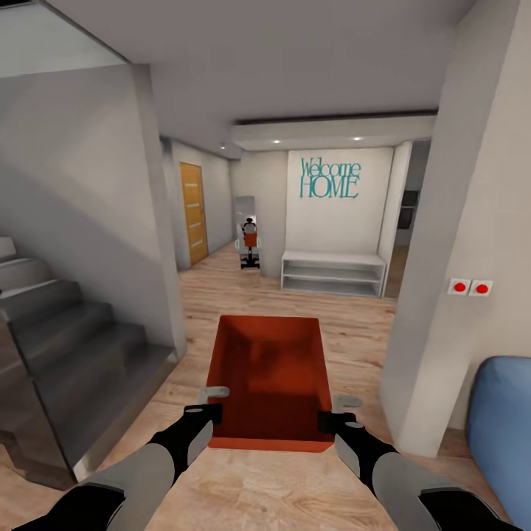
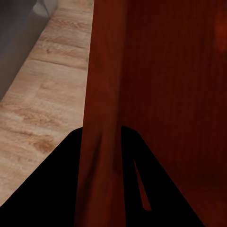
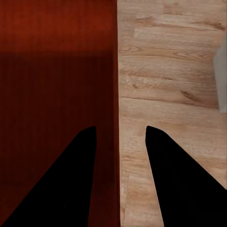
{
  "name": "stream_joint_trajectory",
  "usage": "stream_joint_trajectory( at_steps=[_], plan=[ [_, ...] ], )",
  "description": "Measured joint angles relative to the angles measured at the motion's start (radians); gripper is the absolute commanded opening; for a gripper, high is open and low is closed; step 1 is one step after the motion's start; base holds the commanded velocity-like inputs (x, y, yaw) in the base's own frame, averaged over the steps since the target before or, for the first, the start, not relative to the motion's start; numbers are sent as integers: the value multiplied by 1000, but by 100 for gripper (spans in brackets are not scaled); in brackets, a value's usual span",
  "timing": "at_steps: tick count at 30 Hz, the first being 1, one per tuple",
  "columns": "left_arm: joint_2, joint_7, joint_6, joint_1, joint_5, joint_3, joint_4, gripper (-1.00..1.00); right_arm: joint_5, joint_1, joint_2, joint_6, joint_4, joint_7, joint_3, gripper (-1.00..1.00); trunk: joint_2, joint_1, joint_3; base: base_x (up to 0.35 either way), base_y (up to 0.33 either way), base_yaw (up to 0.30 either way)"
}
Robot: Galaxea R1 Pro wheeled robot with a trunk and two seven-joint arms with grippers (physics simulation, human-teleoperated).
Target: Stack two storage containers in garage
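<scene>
The storage container is carried over the wood floor, long axis pointing toward the Welcome HOME sign. Left gripper and right gripper each pinch a side wall.

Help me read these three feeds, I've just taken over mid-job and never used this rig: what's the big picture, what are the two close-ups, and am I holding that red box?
The big picture comes from the robot's head camera, looking down over both arms into a hallway with light wood-plank flooring, stairs on its left and a "Welcome HOME" sign ahead. The two close-ups come from cameras on each wrist, looking along the jaws.

The orange-red storage container is carried in front of the robot, open side up and empty as far as can be seen. The left gripper grips its left wall; the left wrist picture shows the thin wall pinched between the dark fingers. The right gripper straddles the right wall, one finger inside, one outside, though a gap shows there, so that grip looks looser.
</scene>
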Motion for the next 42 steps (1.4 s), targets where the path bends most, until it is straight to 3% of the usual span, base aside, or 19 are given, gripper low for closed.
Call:
stream_joint_trajectory(
  at_steps=[42],
  plan=[
    [0, 0, 2, 0, 3, 0, 0, -100, 1, 0, -1, 4, 0, 3, -1, -100, 0, 0, 0, 322, 0, 0]
  ],
)
